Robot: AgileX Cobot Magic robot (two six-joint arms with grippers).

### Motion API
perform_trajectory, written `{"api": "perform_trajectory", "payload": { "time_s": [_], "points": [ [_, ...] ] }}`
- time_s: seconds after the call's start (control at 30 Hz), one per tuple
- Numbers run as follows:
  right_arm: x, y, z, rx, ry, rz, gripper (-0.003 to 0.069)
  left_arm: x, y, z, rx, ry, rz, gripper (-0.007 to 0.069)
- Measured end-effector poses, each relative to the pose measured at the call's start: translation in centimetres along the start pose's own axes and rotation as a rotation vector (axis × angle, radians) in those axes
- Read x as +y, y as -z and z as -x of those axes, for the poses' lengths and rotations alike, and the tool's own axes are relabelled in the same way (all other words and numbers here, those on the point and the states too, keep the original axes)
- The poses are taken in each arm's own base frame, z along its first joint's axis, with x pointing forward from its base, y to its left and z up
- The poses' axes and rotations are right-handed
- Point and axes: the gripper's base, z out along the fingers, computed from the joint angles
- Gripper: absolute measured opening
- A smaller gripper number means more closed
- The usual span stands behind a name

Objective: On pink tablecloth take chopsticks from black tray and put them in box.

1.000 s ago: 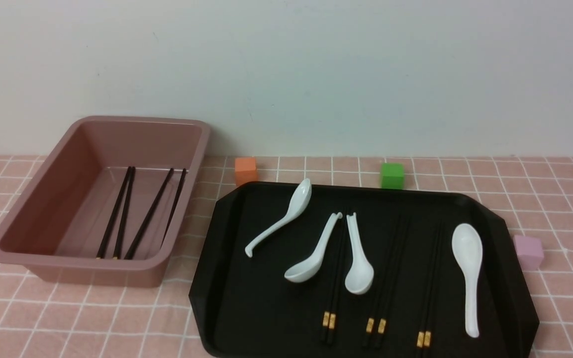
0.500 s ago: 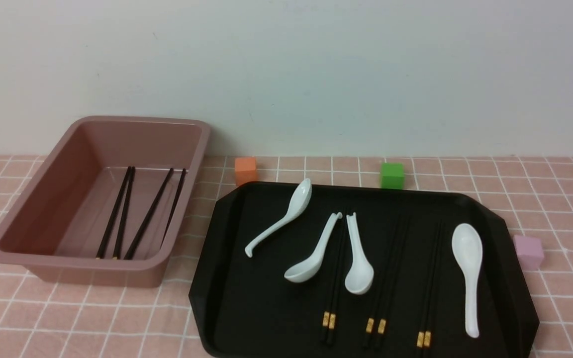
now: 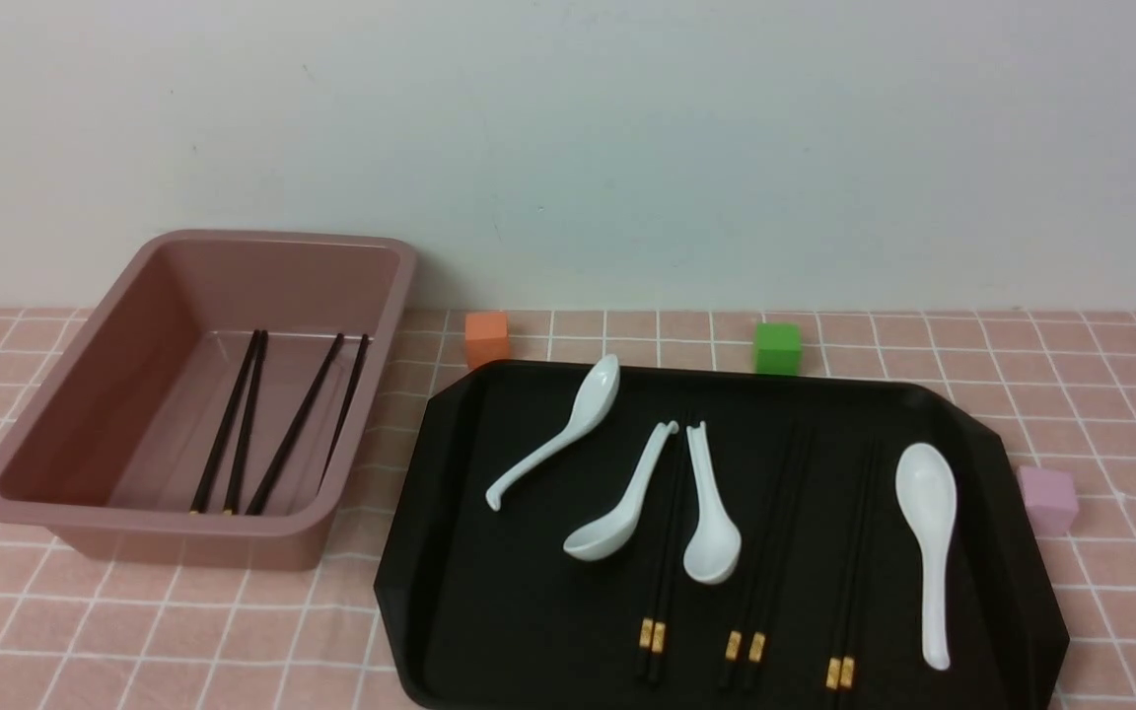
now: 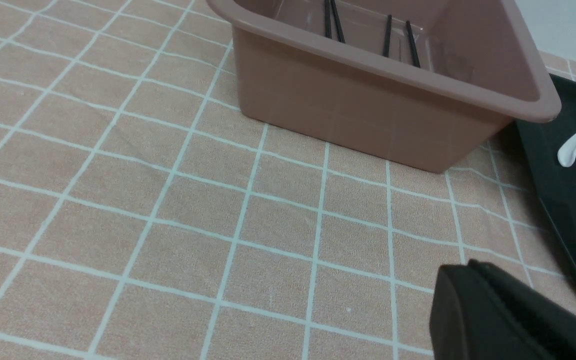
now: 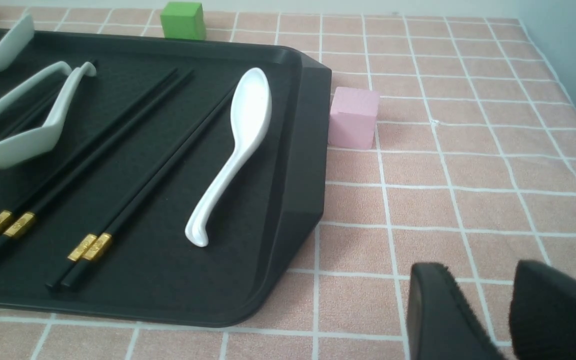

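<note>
Three pairs of chopsticks (image 3: pixel 755 552) left on the tray (image 3: pixel 450 552), two pairs already in the box (image 3: pixel 85 394); tray pairs lie roughly parallel, long axis running front-to-back, gold-banded thick ends toward the robot, thin tips toward the wall; spoons (image 3: pixel 928 532) interleaved, and the leftmost pair sits between two spoon handles with bowls crowding it, so my guess is that one is the awkward pick; rightmost pair (image 5: pixel 153 175) lies just beside the lone spoon on the tray's right side; right hand (image 5: pixel 478 310) is off the tray over the tablecloth (image 5: pixel 468 170), near the tray's near-right corner, fingers spread with a clear gap, holding nothing; from it the rightmost pair lies leftward across the rim, banded ends nearest; left hand (image 4: pixel 473 267) is pressed together, empty, low over the cloth in front of the box, tray edge just to its right; judgement: right arm is nearer the rightmost pair, left arm is nearer the box and the leftmost pair; a grasp should close across the sticks' axis near the banded ends, clear of the spoon handle; pink cube (image 5: pixel 353 117) beside the rim is out of the path.
</note>
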Motion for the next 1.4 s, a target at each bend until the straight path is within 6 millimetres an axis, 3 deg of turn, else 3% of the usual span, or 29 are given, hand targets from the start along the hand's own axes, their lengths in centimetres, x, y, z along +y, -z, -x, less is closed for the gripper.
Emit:
{"api": "perform_trajectory", "payload": {
  "time_s": [1.4],
  "points": [
    [0.0,0.0,0.0,0.0,0.0,0.0,0.024,-0.02,0.0,0.0,0.0,0.004,-0.002,0.0019]
  ]
}}
